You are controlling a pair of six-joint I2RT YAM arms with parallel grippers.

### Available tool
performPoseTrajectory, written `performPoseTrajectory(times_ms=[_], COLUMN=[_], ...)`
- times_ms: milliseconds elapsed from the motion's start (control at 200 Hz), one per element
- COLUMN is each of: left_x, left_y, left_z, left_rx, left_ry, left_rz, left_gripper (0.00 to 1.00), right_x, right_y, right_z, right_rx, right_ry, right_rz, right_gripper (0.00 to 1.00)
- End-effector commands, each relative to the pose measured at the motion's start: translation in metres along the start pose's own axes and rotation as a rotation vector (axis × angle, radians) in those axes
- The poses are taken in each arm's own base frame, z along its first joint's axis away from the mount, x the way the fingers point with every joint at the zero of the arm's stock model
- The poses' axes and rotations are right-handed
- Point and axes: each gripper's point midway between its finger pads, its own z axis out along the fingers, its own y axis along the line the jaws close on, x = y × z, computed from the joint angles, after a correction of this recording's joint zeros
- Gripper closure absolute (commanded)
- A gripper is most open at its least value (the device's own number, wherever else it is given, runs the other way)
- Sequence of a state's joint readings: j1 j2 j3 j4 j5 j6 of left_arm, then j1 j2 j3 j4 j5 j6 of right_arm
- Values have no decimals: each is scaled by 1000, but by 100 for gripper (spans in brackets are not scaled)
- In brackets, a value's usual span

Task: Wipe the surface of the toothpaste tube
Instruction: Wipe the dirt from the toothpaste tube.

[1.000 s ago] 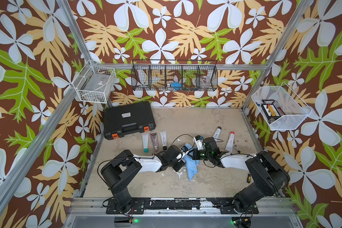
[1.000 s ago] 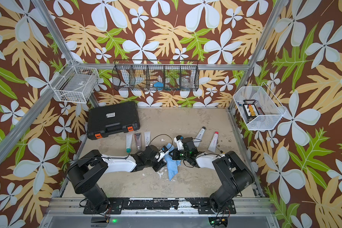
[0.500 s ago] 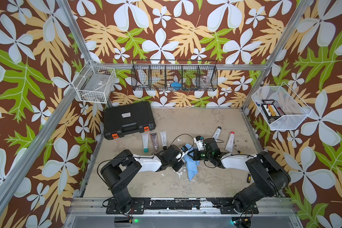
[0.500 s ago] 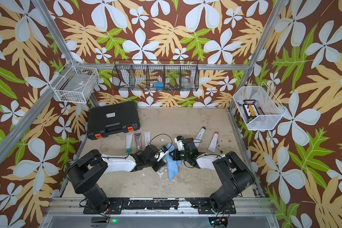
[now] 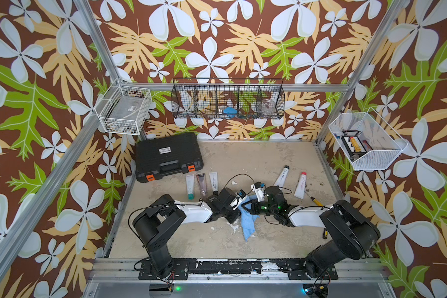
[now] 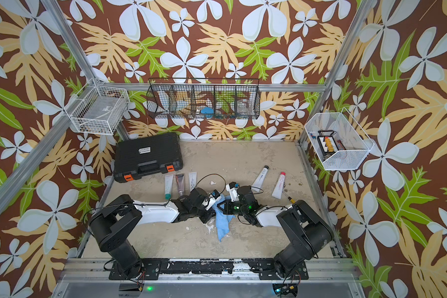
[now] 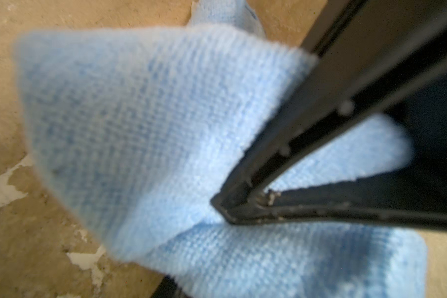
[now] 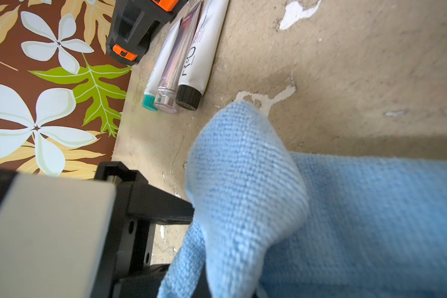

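Claws first: the right claw (image 5: 248, 206) is closed tight. The blue cloth (image 5: 248, 223) bunches at its tips, so it reads as pinched there, with the loose end trailing onto the desk (image 5: 256, 160). The left claw (image 5: 239, 209) sits just beside it, against the same bunched end. Its jaws are narrowed on the fabric, and blurred fabric fills most of the left wrist view. No tube shows inside either claw, and none shows against the cloth.

Outward from the cloth, three toothpaste tubes (image 5: 201, 183) lie side by side near it on the left arm's side. Their caps are at the ends nearer the cloth, and none touches it. Beyond them, farther from the cloth, is a black tool case (image 5: 168, 154). Two further tubes (image 5: 301, 184) lie near the cloth on the right arm's side, angled apart and also clear of it.

As I judge it, having the cloth in hand is the only step visibly done. A tube has yet to be brought against the cloth, steadied and stroked along its length. The surfaces of the five tubes do not show whether any has been wiped.
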State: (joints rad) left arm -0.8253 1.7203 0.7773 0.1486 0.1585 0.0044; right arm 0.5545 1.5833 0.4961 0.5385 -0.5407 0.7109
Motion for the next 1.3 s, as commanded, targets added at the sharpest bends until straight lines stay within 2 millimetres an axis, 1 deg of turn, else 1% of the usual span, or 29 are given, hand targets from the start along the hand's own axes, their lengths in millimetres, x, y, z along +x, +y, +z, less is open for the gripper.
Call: performPoseTrajectory(times_ms=[0, 105, 250, 400, 435, 515, 656, 801, 936, 1101, 1231, 1291], left_x=[-1, -2, -2, -1, -1, -1, -1, -1, -3, -4, -4, -5], left_y=[3, 4, 4, 4, 4, 3, 3, 3, 5, 5, 5, 6], left_z=[-1, -1, -1, -1, -1, -2, -1, -1, -1, -1, -1, -2], left_rx=[-10, -14, -15, -14, -14, -11, -9, -11, -14, -13, -15, -17], left_ry=[-6, -7, -8, -6, -7, -8, -7, -7, -13, -15, -16, -18], left_rz=[9, 9, 9, 10, 10, 10, 11, 10, 10, 9, 9, 9], left_gripper=[73, 73, 73, 73, 73, 73, 72, 72, 72, 72, 72, 72], right_x=[1, -5, -20, -33, -35, -40, -47, -40, -25, -4, 2, 2], right_y=[-25, -45, -66, -91, -95, -96, -89, -78, -57, -26, -2, 5], right_z=[-2, -12, -31, -44, -46, -48, -48, -42, -29, -10, -2, -1], right_rx=[106, 176, 325, 405, 416, 430, 411, 339, 277, 178, 101, 82], right_ry=[7, -24, -70, -95, -96, -105, -118, -101, -76, -37, -24, -25], right_rz=[-34, -49, -137, -124, -119, -126, -139, -119, -134, -143, -134, -136], right_gripper=[100, 100, 100, 100, 100, 100, 100, 100, 100, 100, 100, 100])
